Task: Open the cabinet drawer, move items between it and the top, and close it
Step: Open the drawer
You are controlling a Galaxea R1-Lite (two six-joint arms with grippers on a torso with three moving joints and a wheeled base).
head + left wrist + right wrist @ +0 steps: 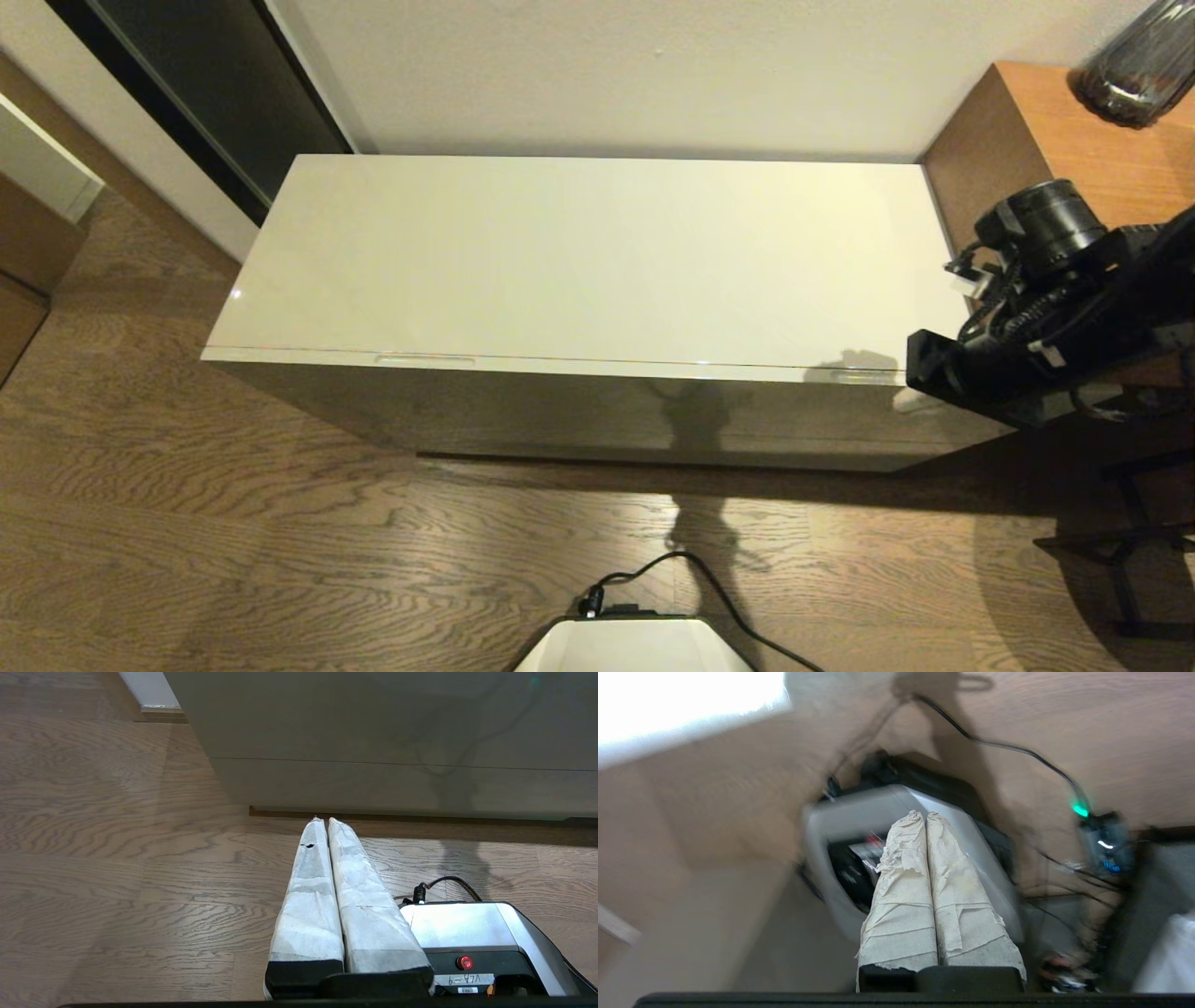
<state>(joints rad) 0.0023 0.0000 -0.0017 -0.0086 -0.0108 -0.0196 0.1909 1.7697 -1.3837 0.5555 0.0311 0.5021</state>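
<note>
While the very wide, shallow cabinet drawer of the long low glossy off-white cabinet sits pushed fully in, its front edge lies flush under the long rectangular glossy off-white top, and two slot handles show along that edge, one toward the robot's left and one toward its right. No packet, slippers or tape roll can be seen on that surface or anywhere else in the views. Against the cabinet's right end stands a higher orange-brown wooden side unit, with a dark ribbed glass vase on it. A pale wall rises behind the cabinet, and brown wood-grain floor spreads in front of it.

In the head view the black right arm reaches in from the right edge, over the cabinet's right front corner, close to the right slot handle. The right gripper, seen in its wrist view, has its two tape-wrapped fingers pressed together with nothing between them, pointing toward the robot's grey-white base and the floor.

The left gripper hangs low beside the base, out of the head view; its white-wrapped fingers are likewise pressed together and empty, aimed at the foot of the cabinet front. A black cable loops from the base across the floor
</note>
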